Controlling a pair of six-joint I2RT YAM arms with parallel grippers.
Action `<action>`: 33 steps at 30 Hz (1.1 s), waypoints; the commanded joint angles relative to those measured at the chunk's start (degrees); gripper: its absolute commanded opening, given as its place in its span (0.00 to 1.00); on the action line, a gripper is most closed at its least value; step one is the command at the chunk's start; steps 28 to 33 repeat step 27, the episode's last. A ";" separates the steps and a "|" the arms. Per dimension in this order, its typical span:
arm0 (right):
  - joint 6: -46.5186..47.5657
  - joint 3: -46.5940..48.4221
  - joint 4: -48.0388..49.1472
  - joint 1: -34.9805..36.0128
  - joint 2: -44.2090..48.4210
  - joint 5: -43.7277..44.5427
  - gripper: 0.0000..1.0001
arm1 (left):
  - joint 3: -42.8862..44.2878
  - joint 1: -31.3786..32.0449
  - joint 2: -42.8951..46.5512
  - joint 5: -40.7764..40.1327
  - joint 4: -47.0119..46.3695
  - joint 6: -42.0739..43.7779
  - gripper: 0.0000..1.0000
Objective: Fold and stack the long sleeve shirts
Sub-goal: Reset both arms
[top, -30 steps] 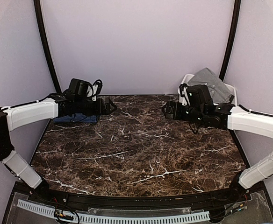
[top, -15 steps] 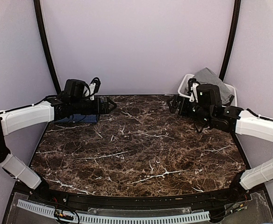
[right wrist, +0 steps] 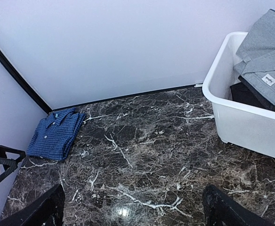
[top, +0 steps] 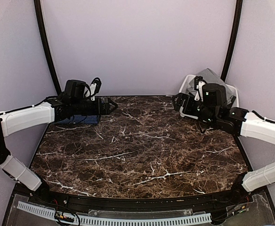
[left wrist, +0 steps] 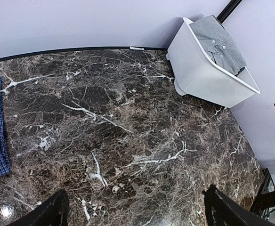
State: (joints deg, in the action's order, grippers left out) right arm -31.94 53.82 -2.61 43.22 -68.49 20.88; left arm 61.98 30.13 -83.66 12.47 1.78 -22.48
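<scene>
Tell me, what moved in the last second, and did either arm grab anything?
The right gripper moved back toward the white bin with the grey shirt. The left gripper barely shifted. Nothing was grabbed; both stay open and empty. The blue shirt, white bin and grey shirt stayed put.

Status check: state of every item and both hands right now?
navy check shirt, folded, flat on the table at its far left corner.
grey shirt, in the white bin, poking above its rim.
white bin, standing at the far right corner.
left hand, open, empty.
right hand, open, empty.
</scene>
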 commanded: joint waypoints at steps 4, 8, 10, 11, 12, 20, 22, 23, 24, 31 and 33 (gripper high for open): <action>0.35 -1.02 2.19 0.02 0.46 1.08 0.99 | 0.11 0.10 1.75 0.28 -1.04 1.52 0.99; 0.62 -1.00 2.27 0.02 0.39 1.00 0.99 | 0.36 0.10 1.66 -0.03 -0.91 1.77 0.99; 0.72 -1.08 2.26 0.02 0.43 1.00 0.99 | 0.31 0.10 1.66 -0.07 -1.05 1.74 0.99; 0.72 -1.09 2.32 -0.02 0.38 1.00 0.99 | 0.22 0.10 1.66 -0.07 -1.06 1.70 0.99; 0.74 -1.17 2.34 0.01 0.44 1.00 0.99 | 0.19 0.10 1.66 -0.14 -1.12 1.66 0.99; 0.88 -1.23 2.36 0.02 0.38 0.82 0.99 | -0.23 0.10 1.81 -0.26 -1.25 1.56 0.99; 0.91 -1.26 2.36 0.02 0.47 0.73 0.98 | -0.27 0.10 1.83 -0.25 -1.25 1.56 0.99; 0.92 -1.31 2.42 0.02 0.46 0.80 0.99 | -0.21 0.10 1.83 -0.30 -1.25 1.61 0.99; 0.90 -1.35 2.36 0.02 0.46 0.82 0.99 | -0.24 0.10 1.87 -0.32 -1.25 1.63 0.99; 0.74 -1.67 2.35 0.02 0.72 0.93 0.99 | -0.31 0.10 1.83 -0.42 -1.32 1.60 0.99; 0.74 -1.67 2.35 0.02 0.72 0.93 0.99 | -0.31 0.10 1.83 -0.42 -1.32 1.60 0.99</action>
